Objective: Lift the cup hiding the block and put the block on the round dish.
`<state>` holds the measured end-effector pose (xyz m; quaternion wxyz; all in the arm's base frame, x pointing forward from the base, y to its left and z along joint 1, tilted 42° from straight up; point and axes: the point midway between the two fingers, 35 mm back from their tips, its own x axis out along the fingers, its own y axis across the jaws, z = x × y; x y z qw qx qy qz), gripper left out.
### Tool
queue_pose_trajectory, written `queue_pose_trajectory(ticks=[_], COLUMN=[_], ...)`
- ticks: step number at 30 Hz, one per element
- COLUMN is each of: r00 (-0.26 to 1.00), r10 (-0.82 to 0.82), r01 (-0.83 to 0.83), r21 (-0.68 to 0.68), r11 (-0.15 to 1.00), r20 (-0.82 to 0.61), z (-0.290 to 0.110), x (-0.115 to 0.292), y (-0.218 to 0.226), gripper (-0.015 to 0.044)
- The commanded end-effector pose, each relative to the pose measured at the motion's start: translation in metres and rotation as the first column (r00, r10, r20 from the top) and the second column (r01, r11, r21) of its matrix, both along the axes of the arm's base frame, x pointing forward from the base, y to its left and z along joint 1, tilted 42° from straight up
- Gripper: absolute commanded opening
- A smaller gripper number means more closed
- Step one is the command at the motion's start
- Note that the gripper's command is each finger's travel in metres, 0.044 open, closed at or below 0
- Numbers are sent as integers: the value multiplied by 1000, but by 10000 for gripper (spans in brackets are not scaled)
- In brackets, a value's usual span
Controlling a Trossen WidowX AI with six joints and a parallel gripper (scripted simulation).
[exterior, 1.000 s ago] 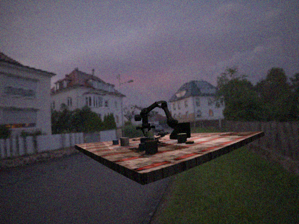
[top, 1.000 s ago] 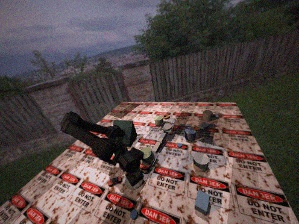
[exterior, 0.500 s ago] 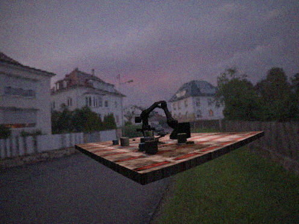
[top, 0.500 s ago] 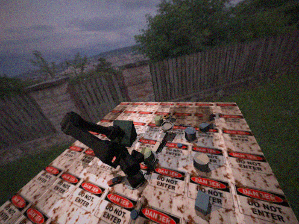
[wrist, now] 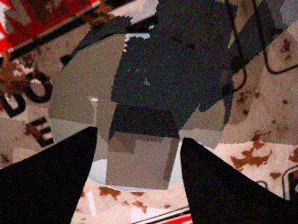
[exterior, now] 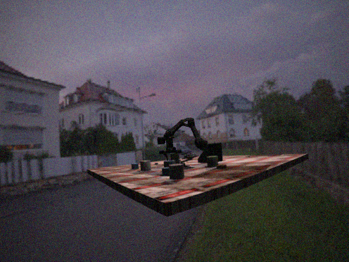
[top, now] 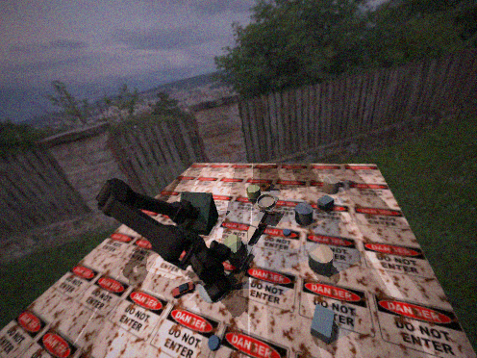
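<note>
Under me the desk [top: 385, 269] is a flat board papered with rust-stained "DANGER – DO NOT ENTER" signs, red ovals over black lettering. Around it I see grass, a wooden fence [top: 346, 111] and trees under a dim, purplish sky; the exterior view shows pale houses [exterior: 102, 109] beside a road.

My gripper [wrist: 139, 138] points down over the round dish [wrist: 80, 110], a pale grey disc lying flat on the signs. The jaws are parted about halfway, and the two dark fingers stand clear on either side of the block [wrist: 142, 155]. The block sits on the dish between them, near its edge, its grey face lit and its upper part in deep shadow. I see a gap on each side, so I am gripping nothing.

Near my wrist, in the top view, a pale green cup [top: 233, 242] stands upright just beside the arm. Further along the desk a dark balance bar [top: 263, 226] runs away from me, and a second green cup [top: 253, 191] stands upright at its far end. Grey and blue blocks and cylinders lie scattered to the side.
</note>
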<state>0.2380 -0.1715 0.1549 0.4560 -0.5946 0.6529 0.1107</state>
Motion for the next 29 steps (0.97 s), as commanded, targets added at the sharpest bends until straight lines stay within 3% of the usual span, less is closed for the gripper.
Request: queue_pose_trajectory(ticks=[1,6,21,29], r00=[1000,1000,1000,1000], r10=[-2,-5,12,12], r01=[2,5,-12,-12], r21=[-1,3,11,11], r11=[1000,1000,1000,1000], r20=[2,9,-11,-11], z=[0,3,64,66], x=[0,1,-12,-13], y=[0,3,63,65], gripper=[315,440,440,440])
